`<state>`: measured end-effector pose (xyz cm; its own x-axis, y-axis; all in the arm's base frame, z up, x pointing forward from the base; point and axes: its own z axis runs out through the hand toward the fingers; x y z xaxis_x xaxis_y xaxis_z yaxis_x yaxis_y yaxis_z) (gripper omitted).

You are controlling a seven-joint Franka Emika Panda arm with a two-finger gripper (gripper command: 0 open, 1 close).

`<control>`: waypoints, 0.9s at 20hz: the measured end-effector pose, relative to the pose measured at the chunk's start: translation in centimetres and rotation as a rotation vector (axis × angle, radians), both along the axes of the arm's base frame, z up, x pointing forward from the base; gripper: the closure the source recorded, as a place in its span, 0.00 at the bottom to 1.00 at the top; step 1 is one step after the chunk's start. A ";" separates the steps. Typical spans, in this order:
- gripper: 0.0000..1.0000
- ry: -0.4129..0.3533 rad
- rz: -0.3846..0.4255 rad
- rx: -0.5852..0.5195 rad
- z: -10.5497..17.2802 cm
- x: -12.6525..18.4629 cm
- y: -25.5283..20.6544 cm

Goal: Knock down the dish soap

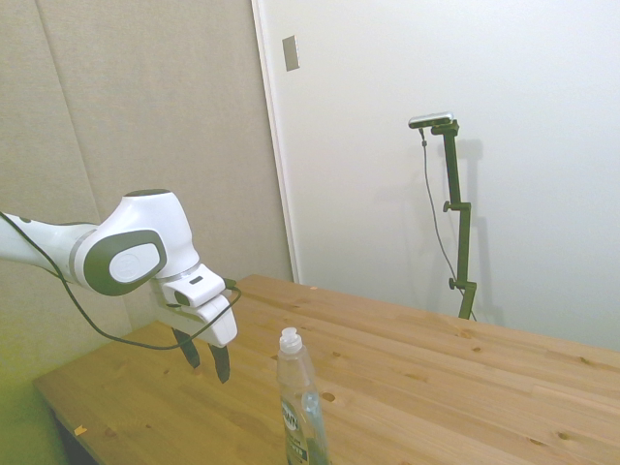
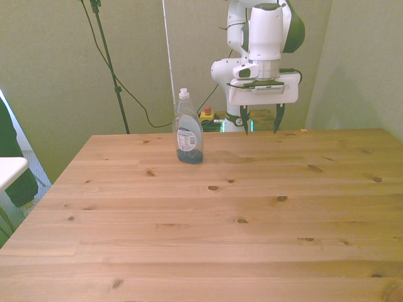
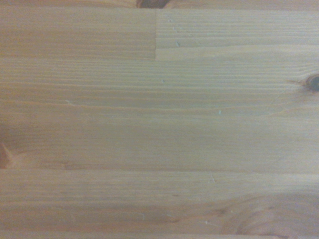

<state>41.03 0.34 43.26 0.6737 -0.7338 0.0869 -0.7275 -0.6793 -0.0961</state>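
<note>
The dish soap (image 2: 188,132) stands upright on the wooden table (image 2: 208,220), a slim clear bottle with a white cap, a blue-and-white label and bluish liquid at its base. In the side view the dish soap (image 1: 300,407) rises at the bottom middle. My gripper (image 2: 261,119) hangs above the table's far edge, well off to the front view's right of the bottle and apart from it. Its two dark fingers (image 2: 278,118) point down, spread wide with nothing between them. In the side view the gripper (image 1: 205,356) hovers left of the bottle. The wrist view holds only bare wood planks (image 3: 159,124).
A black cable hangs from the arm (image 1: 87,310). A red-and-yellow object (image 2: 206,114) sits behind the table's far edge, near the robot's base. White walls and beige panels surround the table.
</note>
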 end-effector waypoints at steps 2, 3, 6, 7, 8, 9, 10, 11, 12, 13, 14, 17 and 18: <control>0.00 -0.006 0.002 -0.001 0.0 0.1 0.0; 0.00 -0.001 0.006 -0.003 -0.2 -0.1 0.1; 1.00 0.021 0.014 -0.012 -1.4 -1.2 -0.2; 1.00 0.025 0.012 -0.014 -1.6 -1.8 -0.6; 1.00 0.025 0.009 -0.015 -1.7 -2.5 -1.2; 1.00 0.022 0.003 -0.018 -1.7 -3.3 -1.8; 1.00 0.016 -0.005 -0.022 -1.5 -4.1 -2.4; 1.00 0.008 -0.015 -0.026 -1.3 -5.0 -3.1; 1.00 -0.005 -0.027 -0.032 -0.9 -5.9 -3.9; 1.00 -0.014 -0.041 -0.042 -0.5 -6.7 -4.8; 1.00 -0.023 -0.059 -0.051 -0.1 -7.4 -5.7; 1.00 -0.056 -0.124 -0.071 1.3 -8.4 -8.9; 1.00 -0.062 -0.149 -0.076 1.5 -8.7 -10.0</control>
<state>32.33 -9.66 44.73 0.5495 -0.8150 0.1838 -0.8150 -0.5713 -0.0967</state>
